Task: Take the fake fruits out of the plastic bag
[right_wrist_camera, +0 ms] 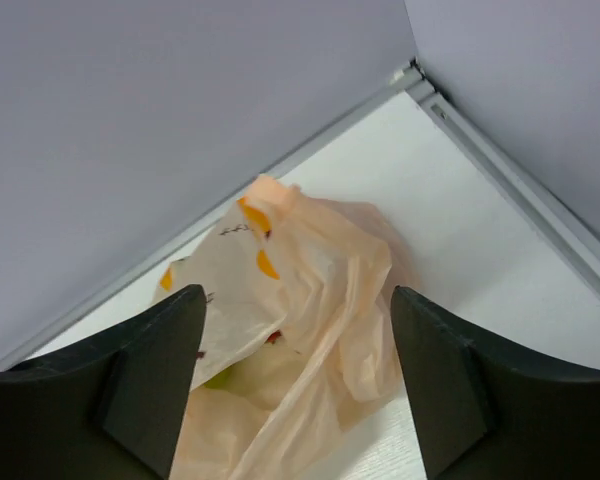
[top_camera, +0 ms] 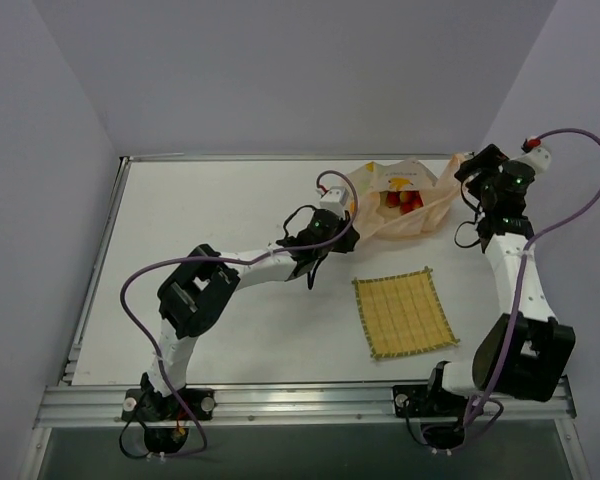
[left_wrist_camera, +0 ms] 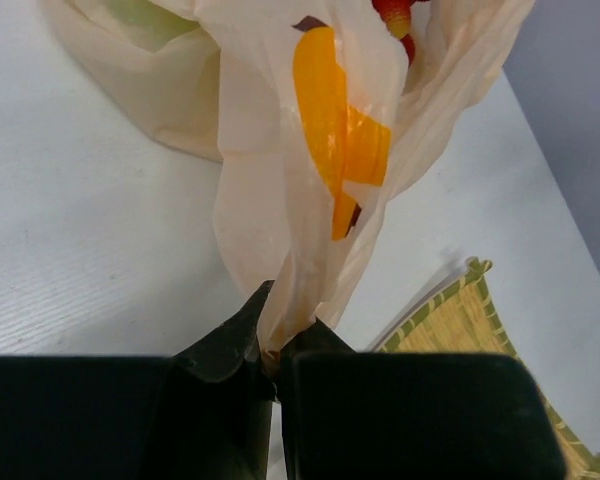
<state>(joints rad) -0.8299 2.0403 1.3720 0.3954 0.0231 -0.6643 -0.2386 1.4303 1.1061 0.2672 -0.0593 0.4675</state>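
The pale peach plastic bag (top_camera: 412, 205) lies at the back of the table, its mouth open towards the camera. Red berries (top_camera: 402, 200) show inside it; the left wrist view shows them at its top edge (left_wrist_camera: 395, 12). A green fruit shows faintly through the film (right_wrist_camera: 215, 380). My left gripper (top_camera: 342, 236) is shut on the bag's near-left edge (left_wrist_camera: 310, 220) and pinches a gathered fold of it (left_wrist_camera: 285, 322). My right gripper (top_camera: 474, 168) is open and empty above the bag's right end (right_wrist_camera: 310, 300), with its fingers (right_wrist_camera: 160, 370) on either side.
A square yellow woven mat (top_camera: 403, 312) lies in front of the bag, right of centre; its corner shows in the left wrist view (left_wrist_camera: 470, 320). The back wall and the table's metal rim (right_wrist_camera: 480, 140) are close behind the bag.
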